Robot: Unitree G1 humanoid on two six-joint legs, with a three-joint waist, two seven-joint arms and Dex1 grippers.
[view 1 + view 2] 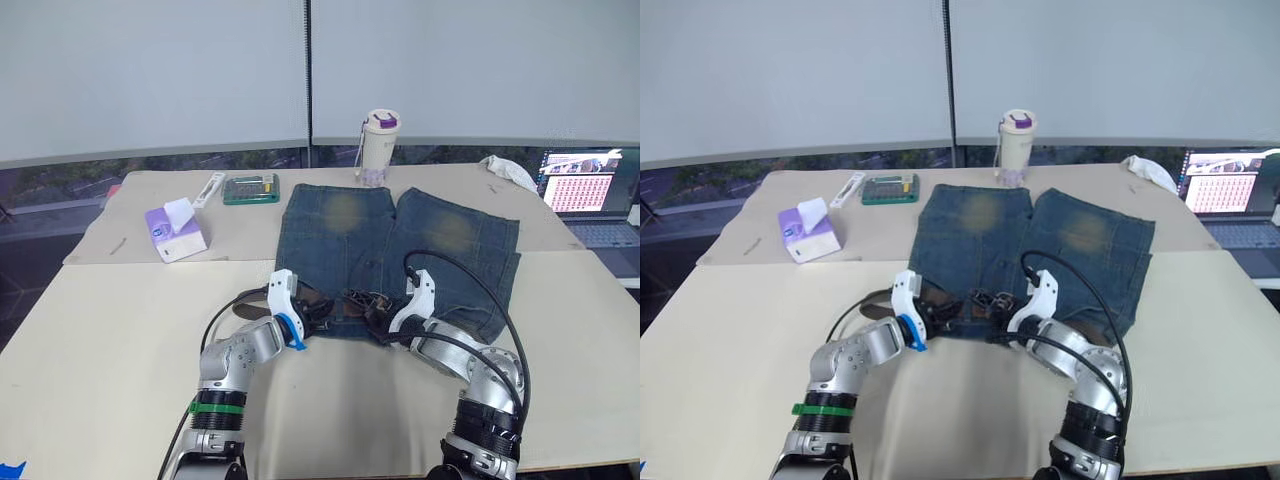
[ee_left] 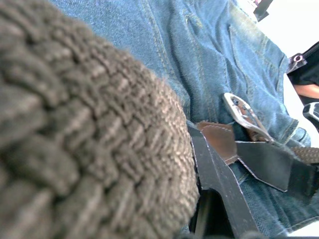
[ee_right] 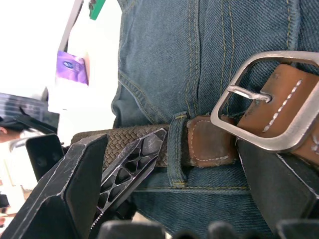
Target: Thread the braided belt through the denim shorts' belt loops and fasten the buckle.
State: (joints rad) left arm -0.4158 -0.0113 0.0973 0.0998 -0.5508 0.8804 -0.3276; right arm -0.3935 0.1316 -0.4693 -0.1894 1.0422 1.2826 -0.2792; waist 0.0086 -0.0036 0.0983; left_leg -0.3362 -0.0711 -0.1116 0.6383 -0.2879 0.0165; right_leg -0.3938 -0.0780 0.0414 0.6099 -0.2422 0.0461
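Observation:
The denim shorts (image 1: 400, 245) lie flat mid-table, waistband toward me. The braided belt (image 3: 124, 139) runs along the waistband and passes under one of the belt loops (image 3: 177, 144), its brown leather tip (image 3: 209, 142) just past the loop. The silver buckle (image 3: 264, 99) on its leather end lies beside that tip, resting on one right finger (image 3: 269, 184). My right gripper (image 1: 378, 312) is open, straddling the tip and loop. My left gripper (image 1: 312, 308) is at the waistband's left part, shut on the braided belt (image 2: 89, 129), which lies close against its camera.
A purple tissue box (image 1: 175, 232), a green box (image 1: 251, 189) and a white stick (image 1: 210, 190) sit at the back left. A cream tumbler (image 1: 378, 146) stands behind the shorts. A white cloth (image 1: 510, 172) and an open laptop (image 1: 590, 200) are at the far right.

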